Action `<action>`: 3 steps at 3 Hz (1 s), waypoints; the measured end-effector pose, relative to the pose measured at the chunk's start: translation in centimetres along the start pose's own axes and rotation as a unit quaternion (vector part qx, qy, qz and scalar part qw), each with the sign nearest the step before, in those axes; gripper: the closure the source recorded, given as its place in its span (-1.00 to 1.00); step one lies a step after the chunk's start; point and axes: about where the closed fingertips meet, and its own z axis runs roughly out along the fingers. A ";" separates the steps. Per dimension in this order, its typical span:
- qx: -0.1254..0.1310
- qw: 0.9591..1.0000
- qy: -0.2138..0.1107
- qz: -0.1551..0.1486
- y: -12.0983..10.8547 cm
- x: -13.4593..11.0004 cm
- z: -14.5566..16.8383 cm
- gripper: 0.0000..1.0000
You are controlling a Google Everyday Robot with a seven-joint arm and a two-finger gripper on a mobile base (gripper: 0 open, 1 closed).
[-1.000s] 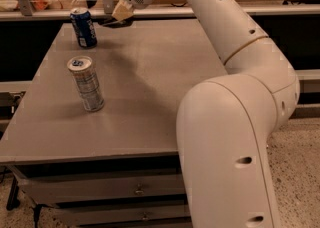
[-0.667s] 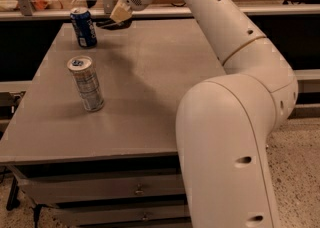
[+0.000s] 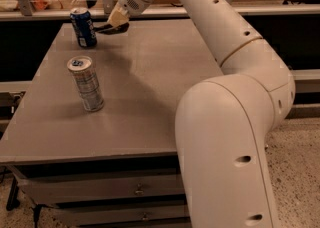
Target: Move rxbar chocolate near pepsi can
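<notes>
The pepsi can (image 3: pixel 83 27), dark blue with a silver top, stands upright at the table's far left corner. My gripper (image 3: pixel 113 26) is just right of it, low over the table surface, at the end of the white arm that reaches in from the right. It is opening around the rxbar chocolate (image 3: pixel 106 28), a dark flat bar that sticks out from the gripper toward the can. The bar's end meets the can's edge in my view. I cannot tell whether the bar touches the table.
A taller silver-white can (image 3: pixel 86 83) stands upright on the left middle of the grey table (image 3: pixel 150 87). My large white arm (image 3: pixel 230 122) fills the right foreground. A railing and shelf run behind the table's far edge. Drawers sit below the front edge.
My gripper with the bar has moved slightly down and left, closer to the table and the pepsi can. Both cans have not moved.
</notes>
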 end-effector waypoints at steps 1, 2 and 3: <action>-0.008 1.000 -0.002 0.001 0.4 -0.2 0.5 0.19; -0.011 1.000 -0.002 0.001 0.6 -0.4 0.8 -0.28; -0.013 1.000 -0.003 0.001 0.7 -0.5 1.1 -0.76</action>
